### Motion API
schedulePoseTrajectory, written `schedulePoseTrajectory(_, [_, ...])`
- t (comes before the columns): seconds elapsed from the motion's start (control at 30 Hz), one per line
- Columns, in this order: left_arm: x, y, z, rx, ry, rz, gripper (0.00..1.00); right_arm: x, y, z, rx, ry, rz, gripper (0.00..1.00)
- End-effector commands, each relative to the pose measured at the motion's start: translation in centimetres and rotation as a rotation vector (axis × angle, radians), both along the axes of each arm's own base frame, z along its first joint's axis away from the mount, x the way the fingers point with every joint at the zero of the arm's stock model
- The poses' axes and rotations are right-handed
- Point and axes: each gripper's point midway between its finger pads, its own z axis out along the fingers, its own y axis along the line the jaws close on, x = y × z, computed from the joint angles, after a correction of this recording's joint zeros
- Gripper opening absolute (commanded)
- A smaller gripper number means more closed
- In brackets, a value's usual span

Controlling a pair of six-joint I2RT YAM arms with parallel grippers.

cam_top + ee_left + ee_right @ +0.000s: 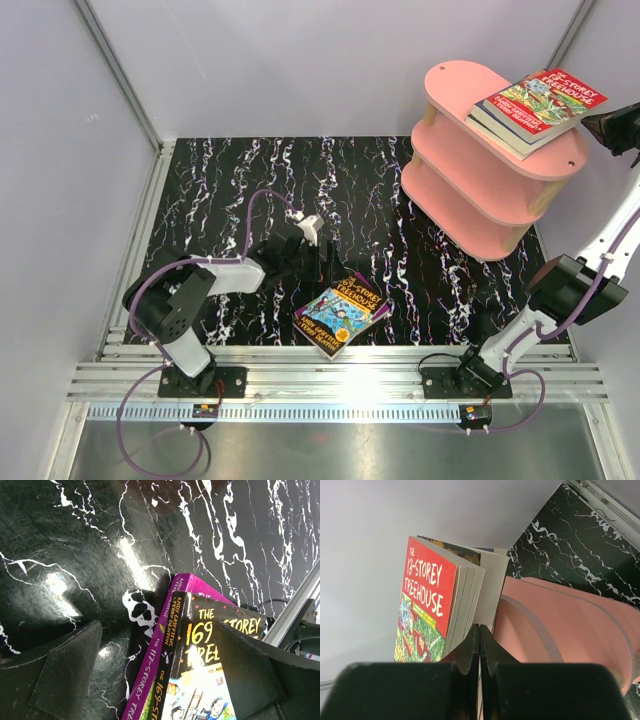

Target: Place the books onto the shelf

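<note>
Black-fingered left gripper [157, 629]: spread wide and released, gripping nothing, low over the table by the spine corner of a two-book stack.
Stack under it: a black-covered 169-Storey paperback [200, 635] lies flat on a purple 117-Storey paperback [150, 680], whose spine edge shows beside it. The stack sits skewed at the near middle of the table, just right of the left arm.
Right gripper [479, 630]: fingers clenched tight together and empty, tips just beside the page edges of the shelf pile. I cannot tell whether they touch.
Shelf pile: a red 13-Storey Treehouse paperback [540, 98] tops several other books, flat on the top tier towards its right end.
Pink three-tier shelf [450, 90]: oval boards on pale wooden posts, standing at the far right.
Black white-veined marble-look tabletop [230, 190]: carries the shelf and the stack.
</note>
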Motion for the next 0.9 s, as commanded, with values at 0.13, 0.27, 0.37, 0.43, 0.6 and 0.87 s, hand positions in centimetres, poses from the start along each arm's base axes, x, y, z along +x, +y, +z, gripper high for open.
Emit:
schedulePoseTrajectory(0.13, [-1.7, 1.7, -3.4, 0.095, 0.103, 0.006, 0.99, -2.5, 1.1, 1.4, -0.082, 0.001, -0.028, 0.0])
schedulePoseTrajectory(0.27, [-1.9, 1.8, -3.2, 0.091, 0.106, 0.007, 0.99, -7.9, 2.9, 2.9, -0.24, -0.002, -0.154, 0.0])
schedulePoseTrajectory(0.37, [-2.0, 1.7, -3.0, 0.077, 0.111, 0.005, 0.99, -13.2, 7.8, 3.3, -0.304, -0.07, -0.166, 0.0])
schedulePoseTrajectory(0.43, [-2.1, 1.6, -3.1, 0.076, 0.122, 0.001, 0.99, -16.1, 12.5, 1.2, -0.239, -0.138, -0.109, 0.01])
schedulePoseTrajectory(0.6, [-2.4, 1.5, -3.4, 0.082, 0.155, -0.007, 0.99, -18.8, 21.3, -2.0, -0.091, -0.354, 0.172, 0.04])
schedulePoseTrajectory(0.87, [-1.9, 1.6, -2.3, 0.14, 0.135, 0.05, 0.99, -18.3, 24.1, -11.9, -0.075, -0.092, 0.35, 0.56])
